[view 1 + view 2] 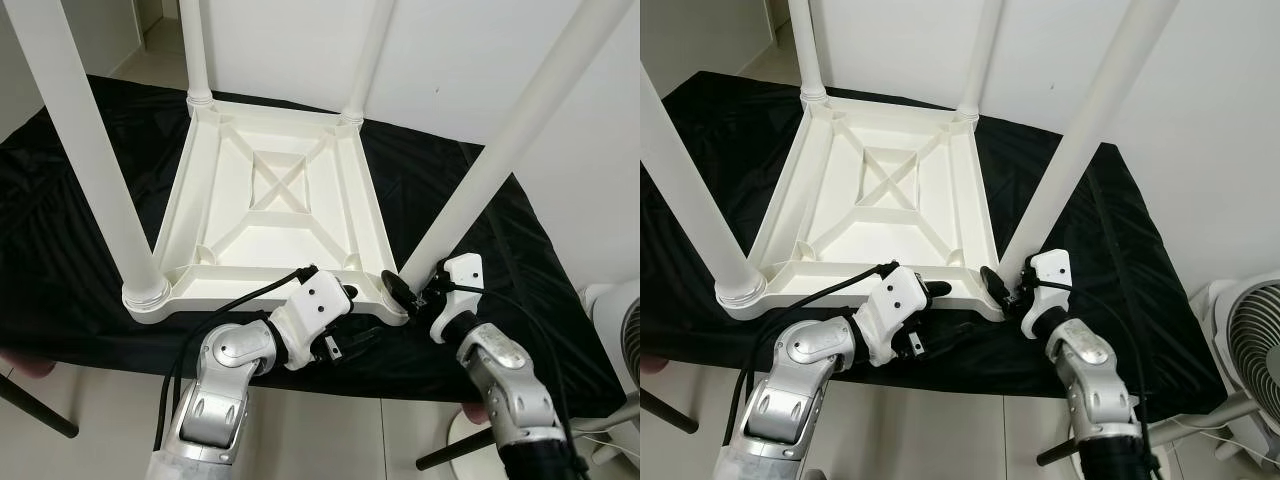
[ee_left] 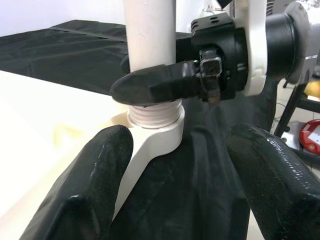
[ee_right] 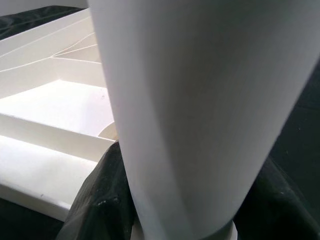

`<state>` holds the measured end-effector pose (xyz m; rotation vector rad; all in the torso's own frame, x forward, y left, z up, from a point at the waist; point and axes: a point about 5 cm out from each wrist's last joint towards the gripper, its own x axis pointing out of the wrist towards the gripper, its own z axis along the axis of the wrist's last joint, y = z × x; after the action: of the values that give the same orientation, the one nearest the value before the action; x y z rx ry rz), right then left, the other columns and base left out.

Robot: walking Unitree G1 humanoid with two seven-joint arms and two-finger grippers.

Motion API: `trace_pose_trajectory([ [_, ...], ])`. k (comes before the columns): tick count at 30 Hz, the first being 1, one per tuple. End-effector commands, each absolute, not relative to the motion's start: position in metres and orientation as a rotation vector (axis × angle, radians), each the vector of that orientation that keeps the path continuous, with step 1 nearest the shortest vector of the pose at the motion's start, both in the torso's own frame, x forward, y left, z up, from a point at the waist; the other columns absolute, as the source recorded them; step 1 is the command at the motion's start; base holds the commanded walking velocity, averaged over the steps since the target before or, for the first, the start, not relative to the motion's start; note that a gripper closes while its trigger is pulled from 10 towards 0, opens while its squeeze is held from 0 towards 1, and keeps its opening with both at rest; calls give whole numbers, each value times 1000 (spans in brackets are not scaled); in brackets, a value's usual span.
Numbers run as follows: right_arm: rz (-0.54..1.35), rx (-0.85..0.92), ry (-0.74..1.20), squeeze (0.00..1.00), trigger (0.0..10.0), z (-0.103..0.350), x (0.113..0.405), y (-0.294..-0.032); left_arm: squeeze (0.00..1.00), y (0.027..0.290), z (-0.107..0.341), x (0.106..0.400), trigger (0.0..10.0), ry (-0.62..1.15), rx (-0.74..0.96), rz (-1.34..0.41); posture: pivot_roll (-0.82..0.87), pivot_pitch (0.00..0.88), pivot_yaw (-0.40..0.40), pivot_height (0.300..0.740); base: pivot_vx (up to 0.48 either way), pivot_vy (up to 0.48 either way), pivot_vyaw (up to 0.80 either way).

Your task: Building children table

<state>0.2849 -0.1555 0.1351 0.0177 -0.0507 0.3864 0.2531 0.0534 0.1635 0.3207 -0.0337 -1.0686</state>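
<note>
The right gripper's (image 1: 405, 290) fingers (image 2: 150, 85) clench the near right leg (image 1: 500, 150) just above its threaded socket in the upturned children's table (image 1: 270, 200). The left gripper (image 2: 177, 170), fingers released, sits just beside that corner. The table lies on a black cloth (image 1: 80, 200).

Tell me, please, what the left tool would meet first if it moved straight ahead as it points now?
Most likely the base of the near-right table leg, where the right tool grips it; depth is hard to judge.
</note>
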Motion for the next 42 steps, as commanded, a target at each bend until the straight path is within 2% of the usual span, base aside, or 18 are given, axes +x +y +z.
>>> trace_pose_trajectory([
  [1, 363, 15, -25, 0, 10000, 131, 281, -150, 0, 55, 163, 260, 10000, -50, 299, -920, -51, 64, -120, 740, 0, 0, 0],
  [9, 160, 53, -4, 0, 10000, 132, 268, -133, 0, 56, 161, 261, 10000, -49, 299, -906, -48, 58, -132, 740, 0, 0, 0],
  [11, 49, 57, 1, 0, 10000, 134, 265, -128, 0, 55, 161, 261, 10000, -51, 300, -908, -47, 55, -137, 740, 0, 0, 0],
  [16, 37, 52, 5, 0, 10000, 134, 264, -124, 0, 54, 161, 261, 10000, -52, 297, -906, -46, 44, -140, 740, 0, 0, 0],
  [17, 44, 62, 4, 55, 10000, 135, 264, -124, 0, 54, 161, 262, 10000, -52, 297, -905, -46, 45, -139, 740, 0, 0, 0],
  [19, 49, 68, 4, 55, 10000, 135, 265, -124, 0, 54, 161, 262, 10000, -53, 296, -904, -46, 46, -140, 740, 0, 0, 0],
  [20, 52, 74, 0, 1000, 10000, 136, 265, -125, 0, 54, 161, 262, 10000, -53, 298, -903, -45, 44, -139, 740, 0, 0, 0],
  [29, 164, 97, -52, 1000, 10000, 143, 265, -128, 0, 57, 163, 265, 10000, -61, 305, -894, -40, 48, -128, 740, 0, 0, 0],
  [30, 196, 99, -46, 122, 10000, 142, 266, -131, 0, 57, 163, 266, 10000, -61, 305, -891, -40, 43, -126, 740, 0, 0, 0],
  [31, 224, 94, -43, 0, 10000, 142, 267, -135, 0, 58, 163, 266, 10000, -62, 306, -890, -41, 40, -123, 740, 0, 0, 0],
  [34, 242, 83, -42, 0, 10000, 142, 268, -138, 0, 58, 163, 266, 10000, -63, 307, -889, -39, 41, -124, 740, 0, 0, 0],
  [38, 438, -16, -36, 0, 10000, 142, 281, -158, 0, 57, 164, 268, 10000, -68, 313, -899, -43, 36, -109, 740, 0, 0, 0],
  [42, 525, -63, -14, 0, 10000, 138, 289, -163, 0, 57, 165, 268, 10000, -68, 315, -903, -39, 34, -106, 740, 0, 0, 0],
])
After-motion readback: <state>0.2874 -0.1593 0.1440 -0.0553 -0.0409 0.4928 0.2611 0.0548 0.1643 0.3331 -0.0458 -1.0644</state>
